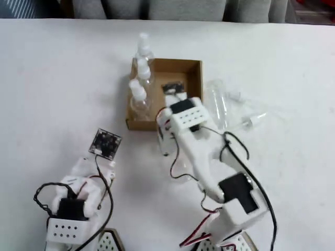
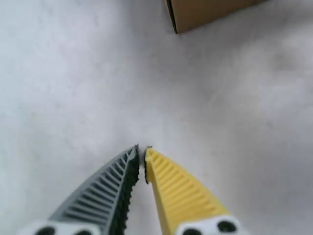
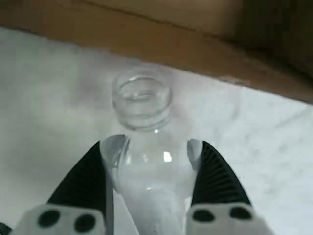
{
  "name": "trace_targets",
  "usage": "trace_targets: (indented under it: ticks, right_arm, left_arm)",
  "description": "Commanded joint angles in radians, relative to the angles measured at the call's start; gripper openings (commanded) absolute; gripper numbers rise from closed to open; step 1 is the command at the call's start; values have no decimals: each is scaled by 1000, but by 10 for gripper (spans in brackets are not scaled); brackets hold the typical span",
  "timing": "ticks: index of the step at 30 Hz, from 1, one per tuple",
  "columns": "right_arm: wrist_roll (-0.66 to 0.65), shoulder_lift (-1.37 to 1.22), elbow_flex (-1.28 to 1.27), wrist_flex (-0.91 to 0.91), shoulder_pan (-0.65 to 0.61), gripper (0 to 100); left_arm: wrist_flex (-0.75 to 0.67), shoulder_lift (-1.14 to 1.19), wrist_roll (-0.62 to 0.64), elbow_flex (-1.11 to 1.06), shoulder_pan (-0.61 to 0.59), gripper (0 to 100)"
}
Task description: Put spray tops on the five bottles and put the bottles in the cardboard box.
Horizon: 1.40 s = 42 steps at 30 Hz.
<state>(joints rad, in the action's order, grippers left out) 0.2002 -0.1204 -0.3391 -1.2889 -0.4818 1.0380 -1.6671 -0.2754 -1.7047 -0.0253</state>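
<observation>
Bottle (image 3: 142, 103), uncapped, is clamped by the right fingers (image 3: 85, 176) beside the box (image 3: 146, 44); left fingers (image 2: 110, 188) are held together above the table (image 2: 73, 73).

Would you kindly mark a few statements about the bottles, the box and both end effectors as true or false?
1. The right end effector grips a bottle with a bare neck. True.
2. The left end effector holds a spray top. False: it is shut on nothing, above the table.
3. Three capped bottles stand at the cardboard box, along its left wall. True.
4. A spray top lies left of the box. False: the loose spray top lies on the table to the box's right.
</observation>
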Motion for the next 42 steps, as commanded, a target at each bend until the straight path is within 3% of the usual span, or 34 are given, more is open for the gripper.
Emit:
trace_targets:
  ticks: [1, 4, 10, 13, 19, 25, 29, 35, 42]
  right_arm:
    - [-8, -4, 0, 28, -65, 22]
    - [-54, -2, 2, 24, -77, 67]
    - [-78, -2, 8, 18, -70, 385]
    - [-163, -1, 14, -15, -68, 456]
    - [-235, 137, 5, -64, 22, 317]
    - [-235, 308, -97, -21, 196, 116]
    - [-252, 340, -170, 38, 275, 101]
    - [-298, 346, -167, 77, 400, 9]
    - [-261, 337, -167, 128, 447, 16]
  left_arm:
    - [3, -19, -3, 6, -4, 32]
    - [-35, -19, -2, 6, -4, 53]
    - [-64, -19, 0, 6, -2, 81]
    - [-77, -19, 84, 6, -2, 120]
    - [-77, -19, 311, 6, 27, 224]
    - [-77, -19, 430, 11, 209, 115]
    - [-112, -19, 476, 48, 308, 19]
    - [-198, -15, 568, 121, 415, 23]
    - [-273, -12, 678, 180, 573, 23]
